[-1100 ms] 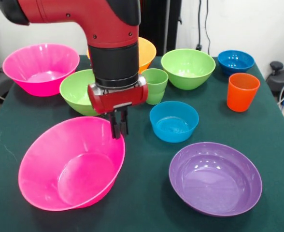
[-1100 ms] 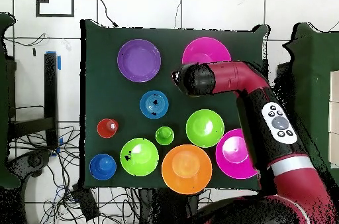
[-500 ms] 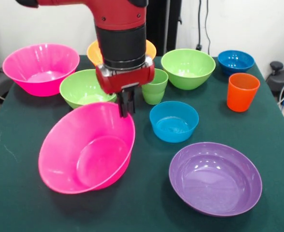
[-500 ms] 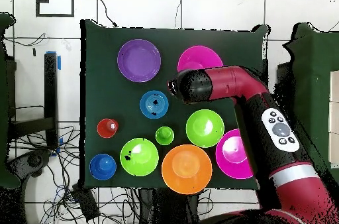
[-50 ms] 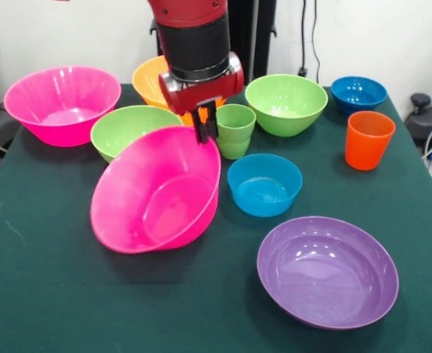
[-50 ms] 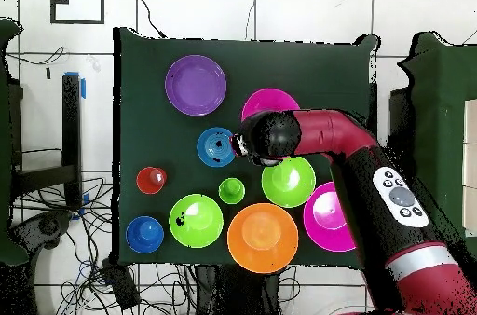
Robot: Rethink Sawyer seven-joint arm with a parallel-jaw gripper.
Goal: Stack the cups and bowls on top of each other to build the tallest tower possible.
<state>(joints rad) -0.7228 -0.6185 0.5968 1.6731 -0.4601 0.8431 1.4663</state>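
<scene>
Glossy pink bowl (image 5: 157, 193) hangs tilted from the jaws.

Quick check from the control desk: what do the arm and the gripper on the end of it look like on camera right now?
The arm is glossy red with rounded joints. In the overhead view a light grey panel with dark round buttons sits on it, with a pale band lower down. In the front view the wrist is a black cylinder above a red block, and the gripper has short, thin black fingers. No loose cables show on it.

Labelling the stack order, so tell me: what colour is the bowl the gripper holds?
Pink bowl, pinched at its rim by the gripper; clearest in the front view.
</scene>
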